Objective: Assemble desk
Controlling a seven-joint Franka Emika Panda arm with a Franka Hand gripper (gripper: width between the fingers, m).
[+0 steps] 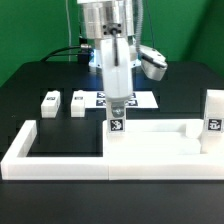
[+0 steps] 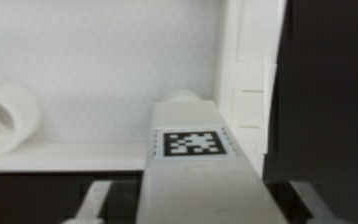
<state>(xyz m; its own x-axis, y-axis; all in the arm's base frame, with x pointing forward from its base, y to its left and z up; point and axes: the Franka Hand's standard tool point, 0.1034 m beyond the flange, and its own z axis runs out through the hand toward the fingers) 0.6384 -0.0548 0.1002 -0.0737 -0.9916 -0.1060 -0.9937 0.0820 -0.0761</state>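
Observation:
My gripper [image 1: 116, 100] is shut on a white square leg [image 1: 116, 118] and holds it upright, tag end down, at the corner of the white tabletop [image 1: 158, 141] on the exterior view's left; I cannot tell whether the two touch. In the wrist view the leg [image 2: 201, 160] runs between my fingers [image 2: 101, 200], with its tag over the tabletop [image 2: 105, 60] next to the raised rim [image 2: 247, 60]. A round socket ring [image 2: 2, 118] shows on the tabletop. Another leg [image 1: 213, 112] stands upright on the tabletop's right end. Two loose legs [image 1: 50, 102] [image 1: 78, 101] lie at the back left.
The white U-shaped border frame [image 1: 22, 148] sits to the left of the tabletop. The marker board [image 1: 138, 99] lies behind my gripper. The table top is black.

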